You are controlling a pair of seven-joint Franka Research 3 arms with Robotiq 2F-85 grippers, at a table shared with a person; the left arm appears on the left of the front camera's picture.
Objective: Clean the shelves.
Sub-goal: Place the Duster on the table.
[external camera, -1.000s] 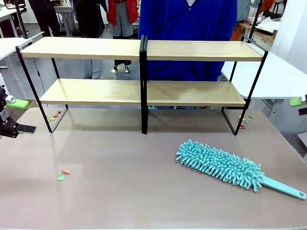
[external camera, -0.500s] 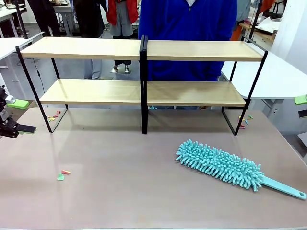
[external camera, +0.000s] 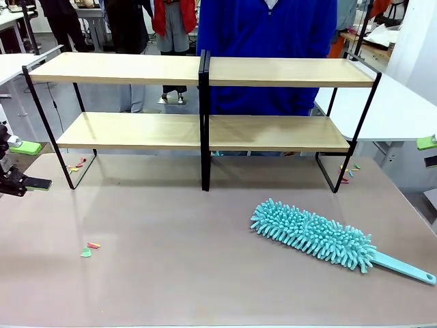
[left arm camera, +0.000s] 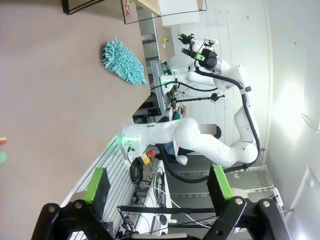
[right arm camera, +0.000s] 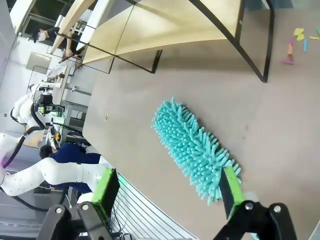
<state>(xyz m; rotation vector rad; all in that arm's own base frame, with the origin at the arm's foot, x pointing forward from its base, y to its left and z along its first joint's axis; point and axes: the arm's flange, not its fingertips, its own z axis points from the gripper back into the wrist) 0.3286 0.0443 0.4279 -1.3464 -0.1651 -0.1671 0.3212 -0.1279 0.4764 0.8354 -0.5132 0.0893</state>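
The shelves point(external camera: 205, 72) stand across the far half of the table: two light wood tiers on a thin black frame with a central post, both tiers bare. They also show at the top of the right wrist view point(right arm camera: 165, 25). A teal fluffy duster point(external camera: 314, 236) lies flat on the tabletop at the front right, its handle pointing right. My right gripper point(right arm camera: 168, 192) is open and hovers above the duster point(right arm camera: 192, 145); one of its green pads point(external camera: 427, 143) shows at the right edge. My left gripper point(external camera: 31, 165) hangs open off the table's left edge, with nothing between its fingers point(left arm camera: 95, 185).
A person in a blue top point(external camera: 266, 27) stands right behind the shelves. Small coloured scraps lie on the table at the front left point(external camera: 89, 247), by the shelves' left foot point(external camera: 76, 165) and by the right foot point(external camera: 348, 172). White side tables flank both sides.
The right gripper's green pad at the right edge has shifted slightly up. The duster, the shelves and the left gripper have not moved.
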